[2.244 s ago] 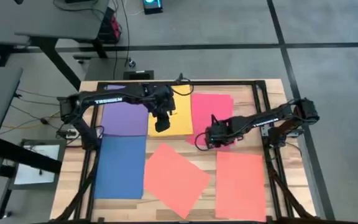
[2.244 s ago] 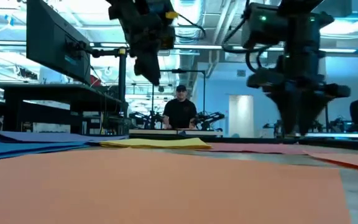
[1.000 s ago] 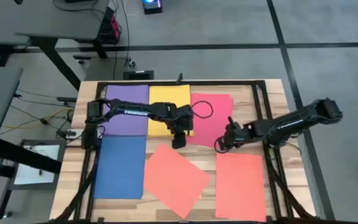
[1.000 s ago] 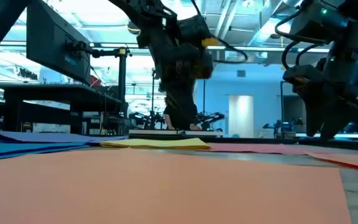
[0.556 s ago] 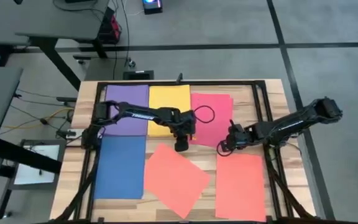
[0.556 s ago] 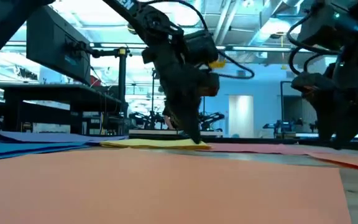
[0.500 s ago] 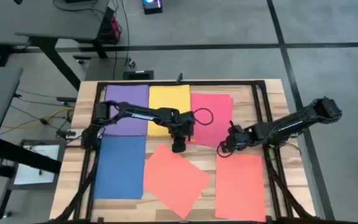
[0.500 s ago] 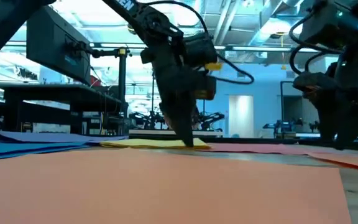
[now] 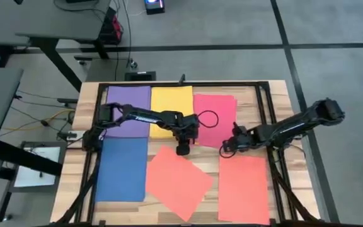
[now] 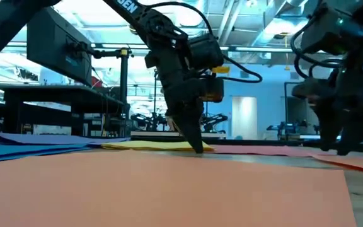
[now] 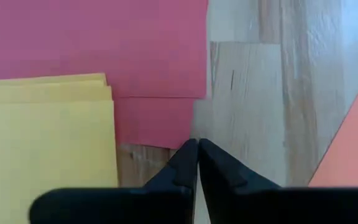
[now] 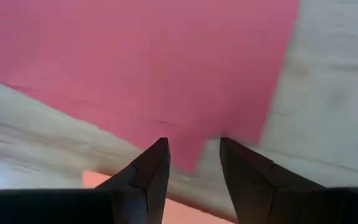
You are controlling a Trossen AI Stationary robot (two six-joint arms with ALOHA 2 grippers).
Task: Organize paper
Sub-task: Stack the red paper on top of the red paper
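Six sheets of paper lie flat on the wooden table: purple [image 9: 129,108], yellow [image 9: 172,108], red-pink [image 9: 216,118], blue [image 9: 123,169], a skewed orange-coral one [image 9: 178,181] and a straight coral one [image 9: 244,187]. My left gripper [image 11: 197,142] is shut, its tips down at table level by the red-pink sheet's near left corner [image 11: 191,124]. My right gripper [image 12: 194,144] is open and low, and the red-pink sheet's near right corner [image 12: 194,163] shows between its fingers. My left gripper comes slanting down from the far left, and its shut tips [image 10: 198,149] reach the tabletop right at the edge of the red-pink sheet's near left corner. Whether they touch the sheet I cannot tell. My right gripper stands with one finger either side of the red-pink sheet's near right corner. Whether its tips [image 10: 340,150] touch paper or table I cannot tell.
A black frame [image 9: 265,107] runs around the table's far and side edges. Bare wood [image 11: 253,106] lies between the red-pink sheet and the skewed coral sheet. A loop of black cable [image 9: 207,117] hangs over the red-pink sheet.
My left gripper has moved a little toward the near edge and gone down until its shut tips stand at the tabletop by the red-pink sheet's corner. My right gripper has sunk slightly lower. The sheets have stayed in place.
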